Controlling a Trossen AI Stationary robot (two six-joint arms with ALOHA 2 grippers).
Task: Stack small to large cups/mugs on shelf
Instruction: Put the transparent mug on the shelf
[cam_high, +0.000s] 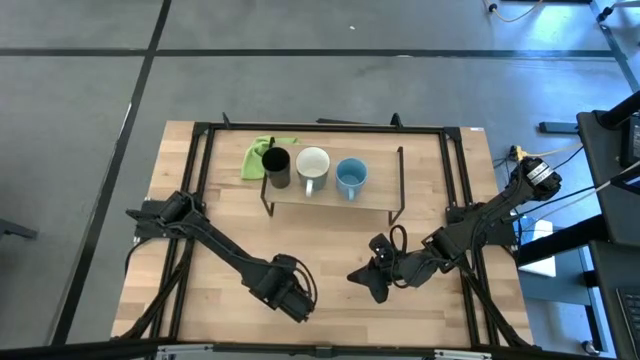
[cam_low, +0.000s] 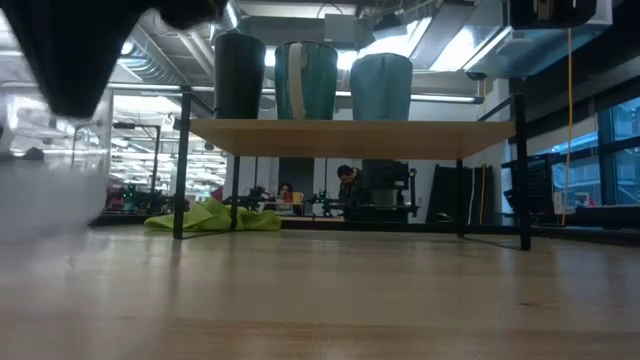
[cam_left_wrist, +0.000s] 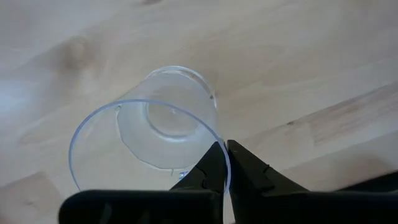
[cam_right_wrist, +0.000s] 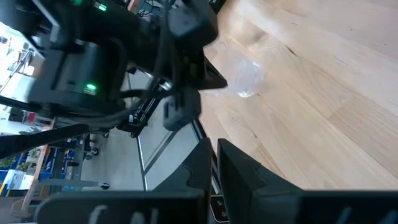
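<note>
Clear cup (cam_left_wrist: 149, 143), the last vessel off the shelf (cam_high: 330, 205), stands near the worktop's front edge with its rim pinched between the clenched fingers of the left tool (cam_high: 292, 297). Black cup (cam_high: 277, 166), white mug (cam_high: 312, 166) and blue mug (cam_high: 351, 178) already line the shelf toward the rear edge. Right tool (cam_high: 372, 281) waits closed and empty, right of centre. Judged next: carry the cup rearward to the shelf's vacant right end; the left arm holds it.
</note>
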